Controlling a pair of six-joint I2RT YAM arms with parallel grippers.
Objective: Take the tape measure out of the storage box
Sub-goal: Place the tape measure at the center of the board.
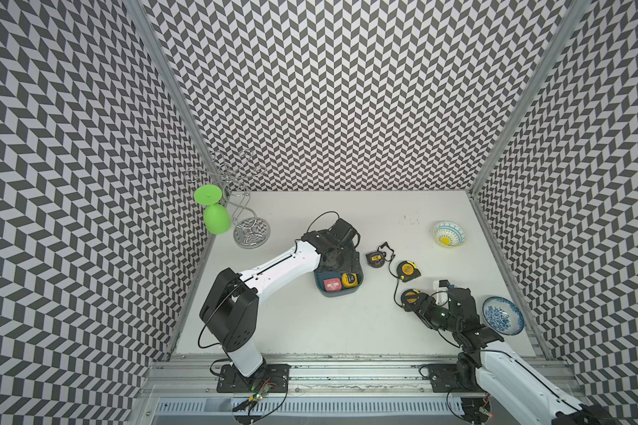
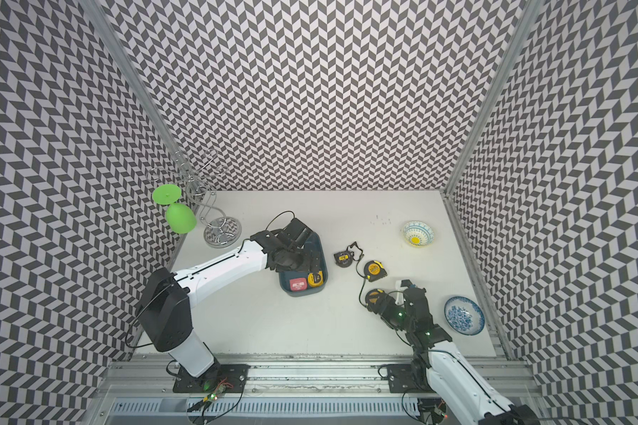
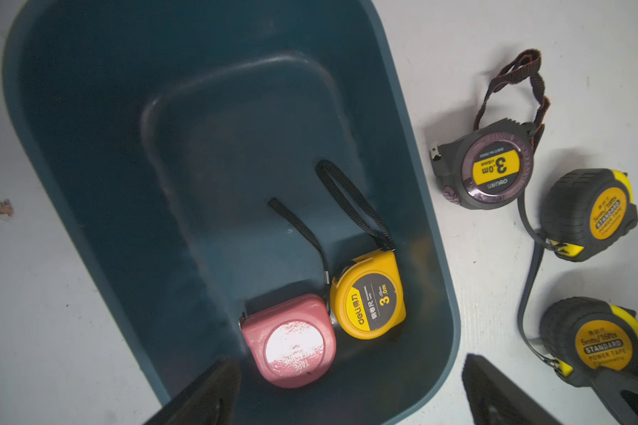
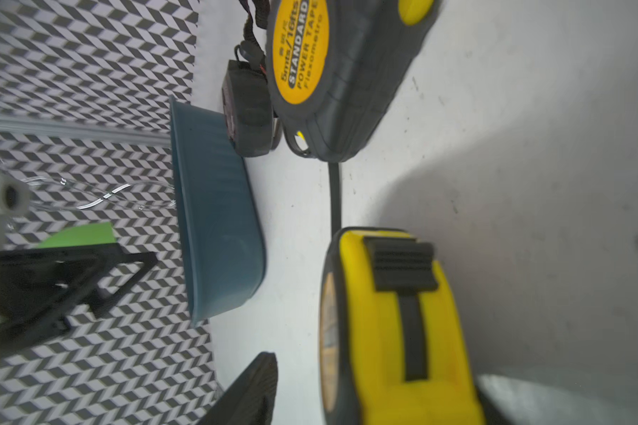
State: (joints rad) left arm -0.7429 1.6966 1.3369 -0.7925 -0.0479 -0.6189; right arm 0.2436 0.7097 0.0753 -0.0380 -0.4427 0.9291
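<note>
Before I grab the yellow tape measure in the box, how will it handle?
Probably rigid and somewhat slippery: the yellow tape measure has a smooth hard case. Its black strap looks floppy and should dangle. Lying flat, it likely won't roll.

Black-and-white chevron walls enclose a white tabletop on three sides.

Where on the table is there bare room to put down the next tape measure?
Free: the wide table strip between the storage box and the front rail, and the back strip between the wire rack and the yellow bowl. Crowded: between the box and the blue bowl, where three tape measures and the right hand sit.
</note>
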